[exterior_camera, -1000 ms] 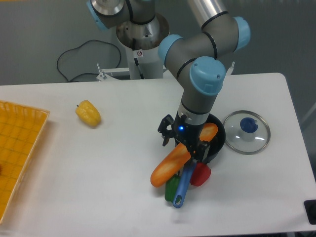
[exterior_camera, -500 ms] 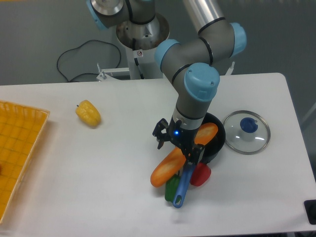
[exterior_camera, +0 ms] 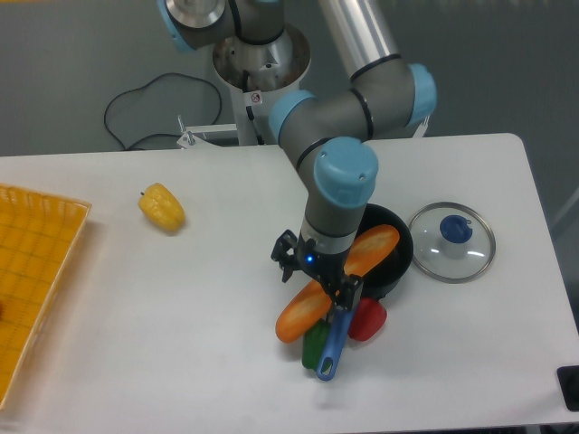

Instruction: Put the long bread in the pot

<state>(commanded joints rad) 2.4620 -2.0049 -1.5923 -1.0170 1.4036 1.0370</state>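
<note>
Two things matter most here, the long bread (exterior_camera: 336,283) and the pot (exterior_camera: 391,258), and everything else is placed by the pot. Far to the pot's left, at the table's (exterior_camera: 226,362) edge, sits an orange mesh tray (exterior_camera: 32,280); nearer, but well apart from the pot on that side, lies a yellow toy pepper (exterior_camera: 162,207). Just left of the pot, the gripper (exterior_camera: 318,274) hangs over the middle of the bread. Its jaws are open, not clamped on the loaf. The bread lies slanted, its upper end resting across the pot's rim and over the bowl, its lower end hanging out past the rim toward the front-left. Below it the pot's blue handle (exterior_camera: 335,342) points forward, with a green toy (exterior_camera: 314,345) on the handle's left and a red toy (exterior_camera: 366,320) on its right, both just beside the pot. Right of the pot, close by, lies the glass lid (exterior_camera: 451,240).

By my reading, the gripper is coming down to grasp the loaf, which is too long to sit wholly inside. The next move calls for lowering further, then closing the jaws on the loaf.
</note>
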